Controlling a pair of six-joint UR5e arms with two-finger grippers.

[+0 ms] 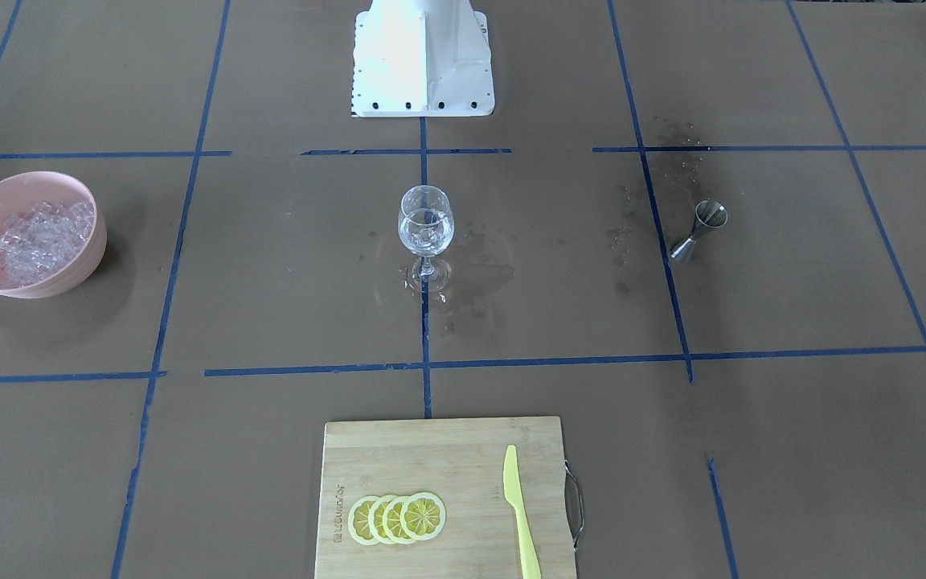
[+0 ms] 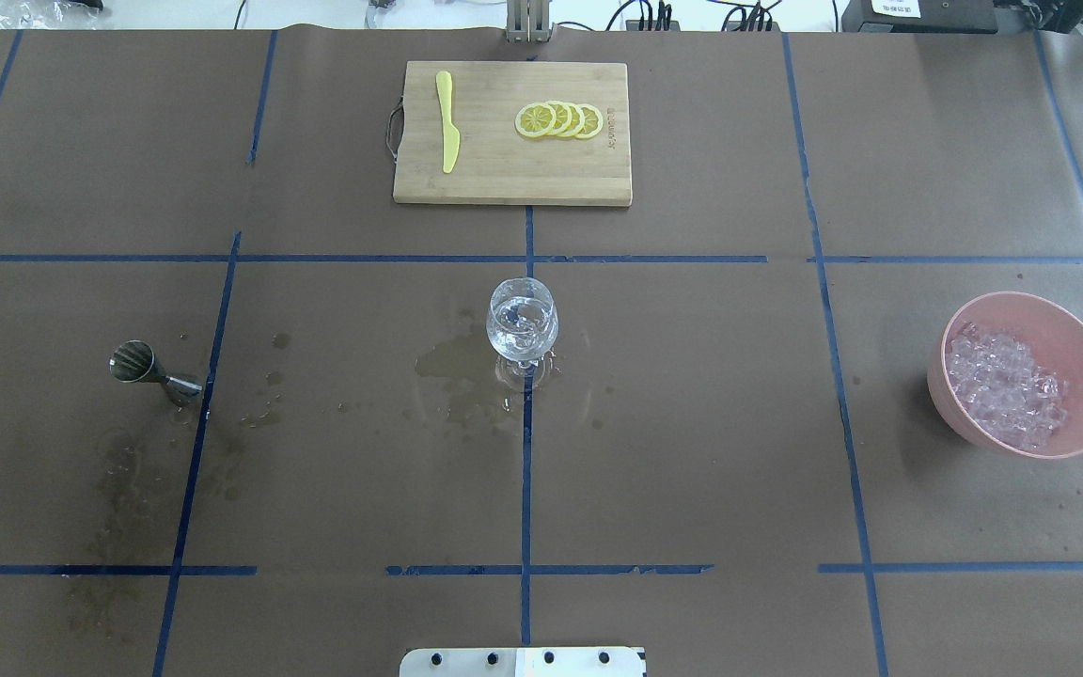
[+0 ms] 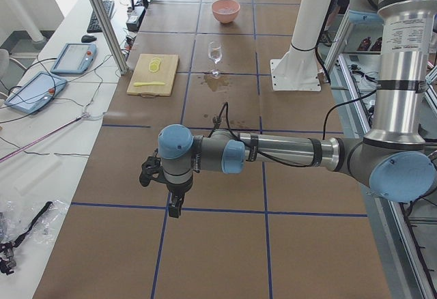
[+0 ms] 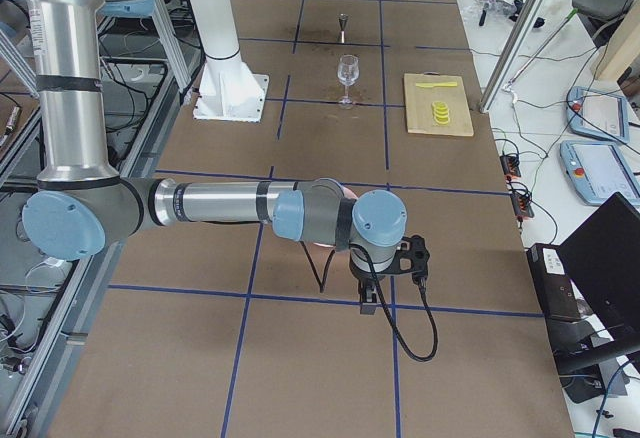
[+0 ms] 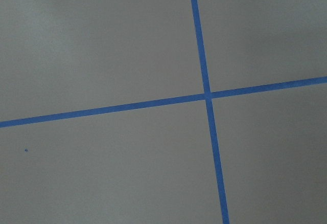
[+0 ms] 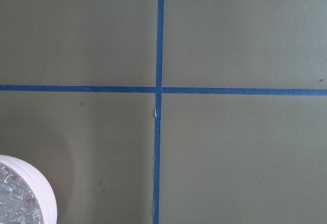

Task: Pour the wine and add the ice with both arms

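Overhead: I see wine glass [image 2: 523, 324] upright at frame centre on tabletop [image 2: 692, 451], clear wine [image 2: 523, 346] inside, wet patch [image 2: 452, 362] just left of its foot. Ice [image 2: 1007, 390] piled in pink bowl [image 2: 938, 385] at right of frame, jigger [image 2: 142, 365] at left. Side views: left arm [image 3: 273, 152] & right arm [image 4: 220, 203] stretched low over tabletop, well apart from glass. Left end effector [image 3: 175, 207] & right end effector [image 4: 368, 298] point down, can't tell whether fingers are apart or together
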